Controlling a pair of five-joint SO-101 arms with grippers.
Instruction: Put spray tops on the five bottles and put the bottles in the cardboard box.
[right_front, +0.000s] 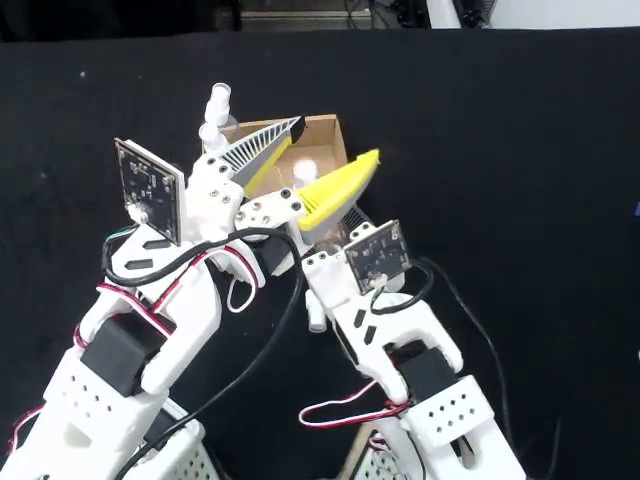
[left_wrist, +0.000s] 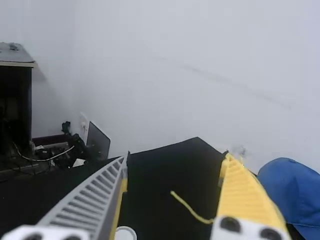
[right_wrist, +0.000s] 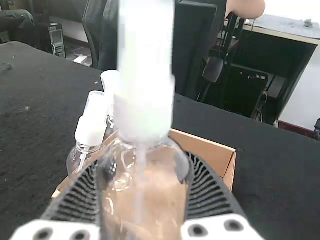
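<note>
My right gripper (right_wrist: 145, 167) is shut on a clear bottle (right_wrist: 145, 200) with a white spray top (right_wrist: 145, 75), held upright over the cardboard box (right_wrist: 216, 146). Two more clear bottles with spray tops (right_wrist: 90, 145) stand at the box's far-left corner; whether they are inside it I cannot tell. From above, the box (right_front: 325, 130) lies between the arms' tips, and those spray tops (right_front: 217, 105) rise at its left. My left gripper (right_front: 336, 141) hangs open over the box, with its striped finger and yellow finger (right_front: 340, 185) wide apart and nothing between them (left_wrist: 176, 160).
The table is covered in black cloth (right_front: 520, 150) with free room to the right and left of the box. White perforated baskets (right_front: 190, 455) sit at the near edge by the arm bases. Cables (right_front: 470, 320) trail beside the right arm.
</note>
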